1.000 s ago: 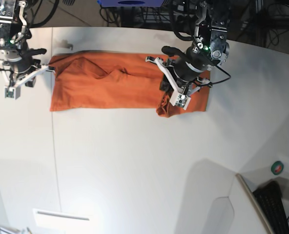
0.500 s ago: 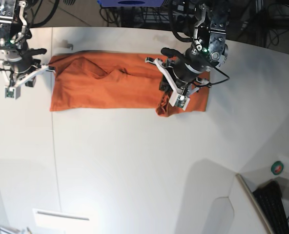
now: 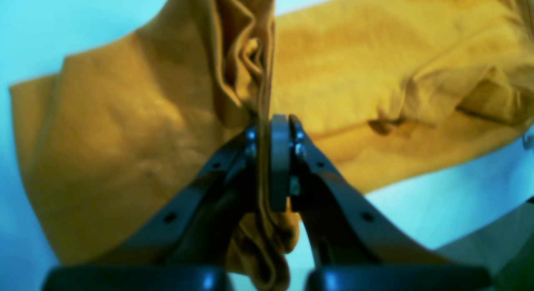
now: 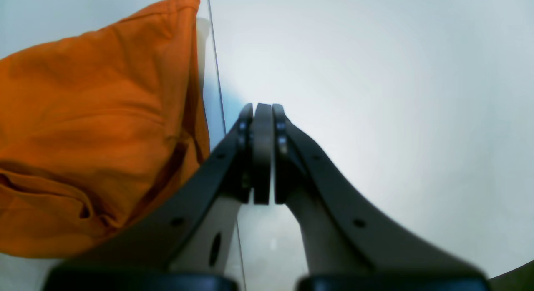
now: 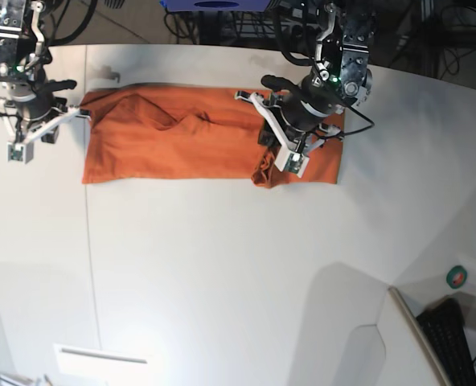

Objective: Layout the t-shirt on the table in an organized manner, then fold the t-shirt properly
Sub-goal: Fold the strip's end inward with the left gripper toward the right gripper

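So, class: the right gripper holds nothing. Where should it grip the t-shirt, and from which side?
Probably the t-shirt's free corner nearest the right gripper, approached from above: there the hem lies flat against the table, while the left gripper already pinches the opposite, bunched end.

The t-shirt (image 5: 182, 141) is plain orange all over. The table (image 5: 238, 265) is white with a thin dark line. Both grippers are black and white. At 4 o'clock sits a small green roll (image 5: 457, 277).
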